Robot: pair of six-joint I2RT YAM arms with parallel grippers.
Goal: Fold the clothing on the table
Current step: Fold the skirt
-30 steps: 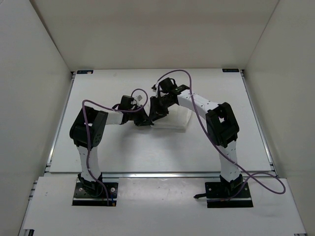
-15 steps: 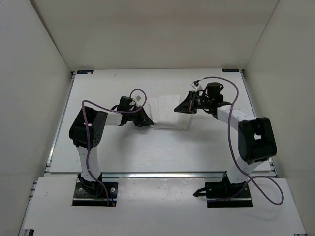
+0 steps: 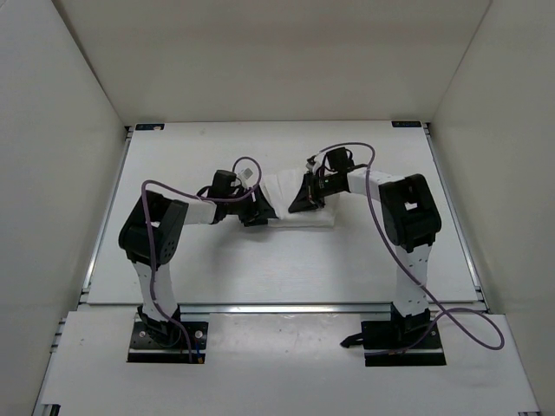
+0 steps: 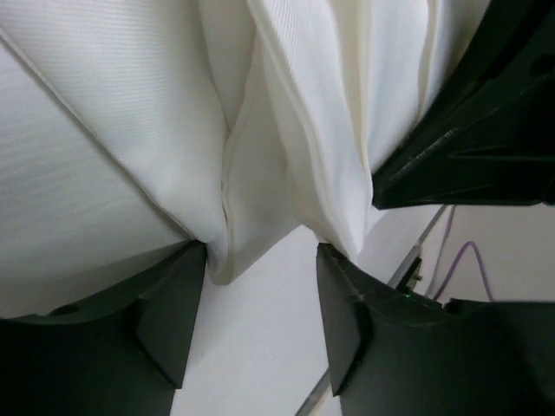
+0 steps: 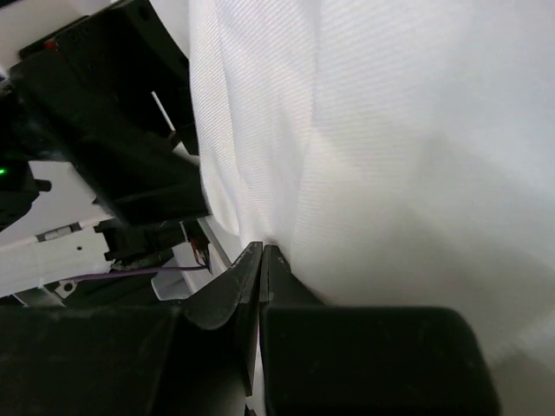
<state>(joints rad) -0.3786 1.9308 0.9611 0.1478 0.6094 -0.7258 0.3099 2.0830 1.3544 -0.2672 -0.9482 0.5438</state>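
The white clothing (image 3: 282,185) lies bunched in the middle of the table (image 3: 217,260), between my two grippers. My left gripper (image 3: 263,211) is at its left edge. In the left wrist view this gripper (image 4: 260,251) stands open, with folds of the clothing (image 4: 113,130) hanging just above the fingertips and bare table (image 4: 251,347) in the gap. My right gripper (image 3: 303,201) is over the clothing's middle. In the right wrist view its jaws (image 5: 262,249) are shut, pinching the thin clothing (image 5: 416,130), which rises from the tips.
White walls enclose the table on three sides. Metal rails (image 3: 451,208) run along its edges. The right arm's black wrist (image 4: 468,130) is close in front of the left gripper, and the left arm (image 5: 113,130) fills the upper left of the right wrist view.
My right gripper shut at the clothing's right edge and moved left. My left gripper opened at the left edge.
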